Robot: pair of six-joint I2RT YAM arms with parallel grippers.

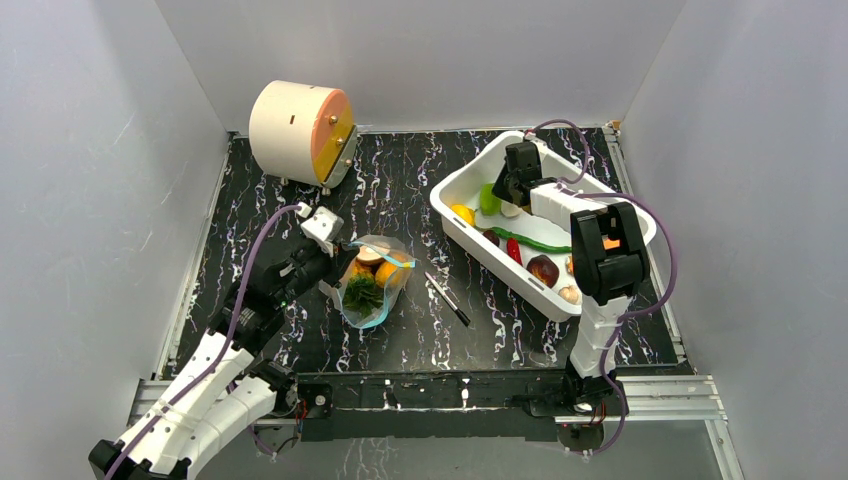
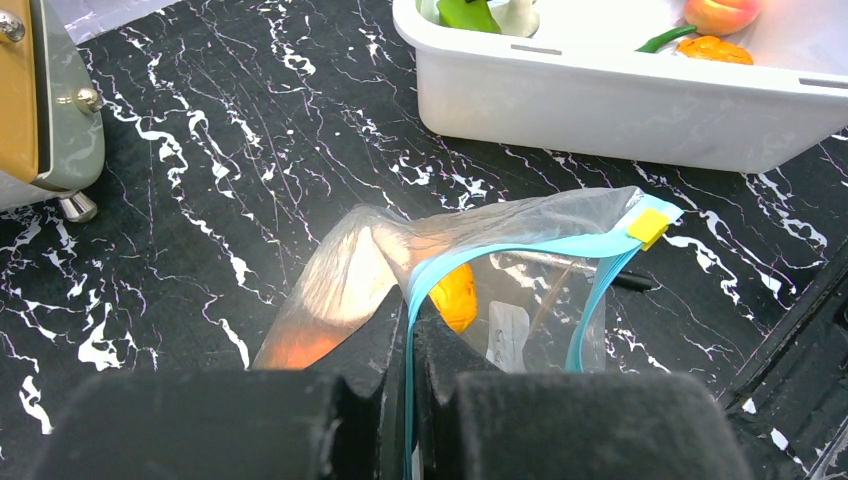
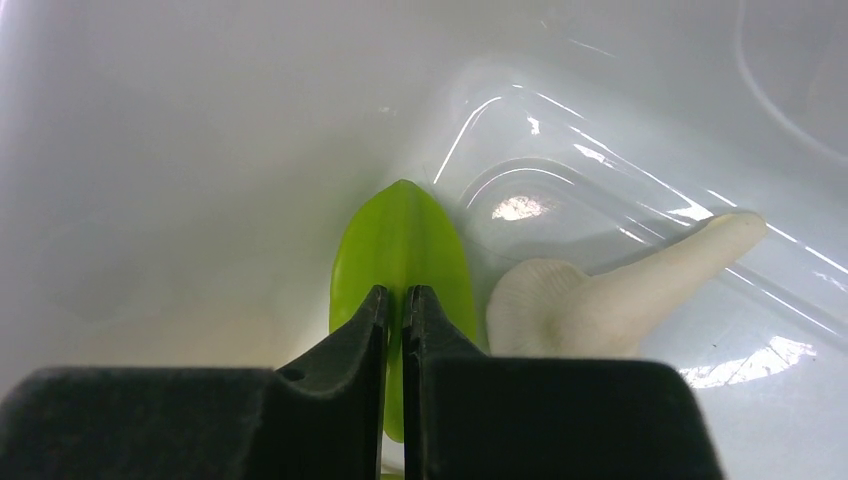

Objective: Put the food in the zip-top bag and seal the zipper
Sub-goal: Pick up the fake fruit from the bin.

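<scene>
The clear zip-top bag (image 1: 375, 280) lies left of centre on the table, holding orange food (image 2: 455, 295) and a green leafy crown (image 1: 362, 292). My left gripper (image 2: 411, 310) is shut on the bag's blue-teal zipper (image 2: 520, 250) strip at the mouth's left end. A yellow slider (image 2: 648, 227) sits at the strip's far end. My right gripper (image 3: 396, 292) is down inside the white tub (image 1: 455, 180), shut on the thin ridge of a light green toy vegetable (image 3: 420, 235). A white toy mushroom (image 3: 600, 295) lies just right of it.
The tub also holds a yellow piece (image 1: 462, 213), a long green bean (image 1: 530, 241), a red chili (image 1: 513, 250) and a dark purple piece (image 1: 543, 269). A black pen (image 1: 447, 299) lies between bag and tub. A cream cylinder (image 1: 300, 130) stands back left.
</scene>
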